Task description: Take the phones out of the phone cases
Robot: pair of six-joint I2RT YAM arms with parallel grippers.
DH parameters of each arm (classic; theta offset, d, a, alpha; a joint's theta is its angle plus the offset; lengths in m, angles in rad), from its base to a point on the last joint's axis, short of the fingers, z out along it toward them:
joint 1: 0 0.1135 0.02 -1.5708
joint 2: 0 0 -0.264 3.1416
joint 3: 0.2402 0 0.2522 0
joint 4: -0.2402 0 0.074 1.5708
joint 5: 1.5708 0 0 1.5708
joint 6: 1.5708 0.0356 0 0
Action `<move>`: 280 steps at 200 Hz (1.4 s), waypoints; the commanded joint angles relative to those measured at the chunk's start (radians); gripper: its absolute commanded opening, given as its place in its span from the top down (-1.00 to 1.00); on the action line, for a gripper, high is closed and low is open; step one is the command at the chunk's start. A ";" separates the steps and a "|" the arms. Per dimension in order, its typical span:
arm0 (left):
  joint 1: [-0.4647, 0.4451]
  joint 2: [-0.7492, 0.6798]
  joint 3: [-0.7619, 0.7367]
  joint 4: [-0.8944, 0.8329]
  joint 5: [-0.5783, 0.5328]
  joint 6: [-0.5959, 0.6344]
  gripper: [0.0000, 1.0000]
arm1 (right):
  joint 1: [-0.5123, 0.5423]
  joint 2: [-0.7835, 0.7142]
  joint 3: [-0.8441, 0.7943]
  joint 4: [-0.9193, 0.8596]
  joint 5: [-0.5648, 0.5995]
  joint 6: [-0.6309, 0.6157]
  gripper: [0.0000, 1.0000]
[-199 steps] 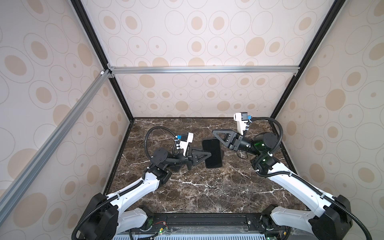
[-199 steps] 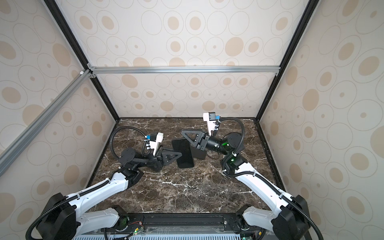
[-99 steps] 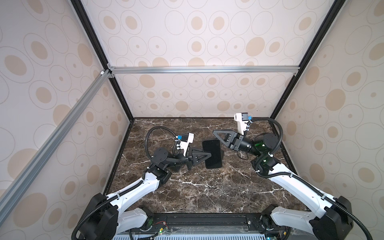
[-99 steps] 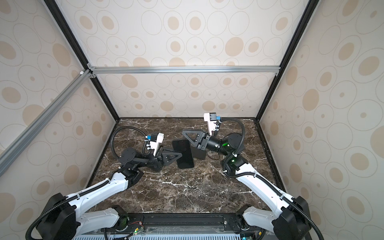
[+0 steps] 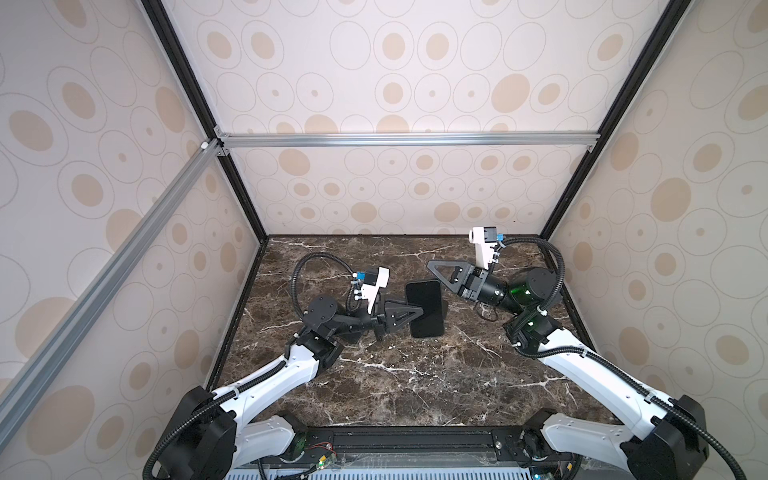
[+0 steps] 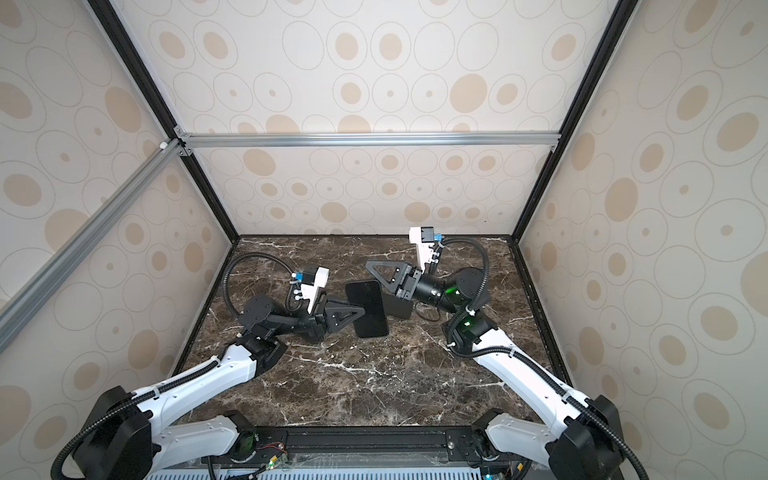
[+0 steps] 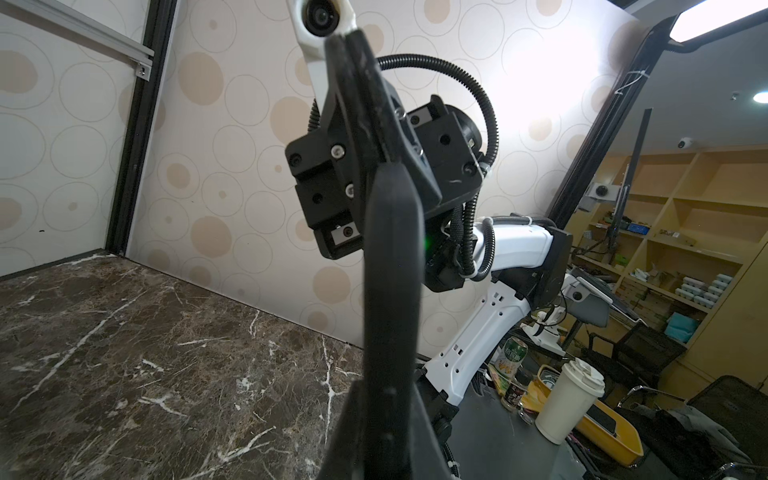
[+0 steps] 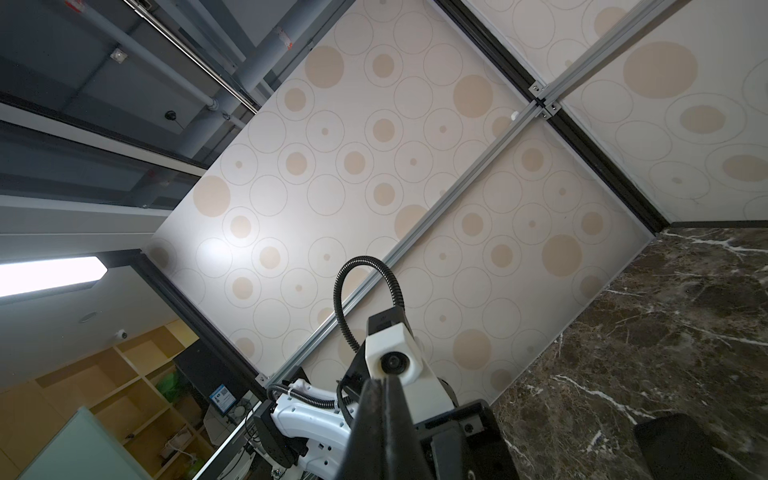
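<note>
Left end effector (image 5: pixel 412 313) grips phone (image 5: pixel 426 309) at 9 o'clock edge; right end effector (image 5: pixel 432 265) closed, empty. Phone looks stiff, slick, fragile: hold long edges.

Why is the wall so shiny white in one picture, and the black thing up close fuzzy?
Left wrist view: glare washes out the wall; the phone, edge-on near the lens, is out of focus. Right wrist view: the ceiling light is blown out white.
</note>
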State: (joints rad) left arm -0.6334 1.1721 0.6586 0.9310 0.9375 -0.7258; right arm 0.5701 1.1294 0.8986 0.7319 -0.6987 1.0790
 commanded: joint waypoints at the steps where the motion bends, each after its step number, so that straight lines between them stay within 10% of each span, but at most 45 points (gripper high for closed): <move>1: -0.012 -0.040 0.058 0.075 -0.030 0.019 1.00 | 0.019 -0.050 -0.031 -0.058 0.014 -0.054 0.73; 51: -0.011 -0.027 0.050 0.098 -0.026 -0.002 1.00 | 0.020 -0.060 -0.017 -0.002 -0.001 -0.062 0.09; 204: -0.019 0.001 0.051 0.156 -0.002 -0.021 1.00 | 0.023 -0.025 -0.007 0.021 -0.024 -0.007 0.67; 280: -0.020 0.004 0.043 0.157 0.001 -0.020 1.00 | 0.022 -0.032 0.004 0.046 -0.007 0.043 0.23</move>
State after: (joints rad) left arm -0.6476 1.1847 0.6590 1.0042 0.9348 -0.7658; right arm 0.5858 1.1110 0.8749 0.7544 -0.7189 1.0931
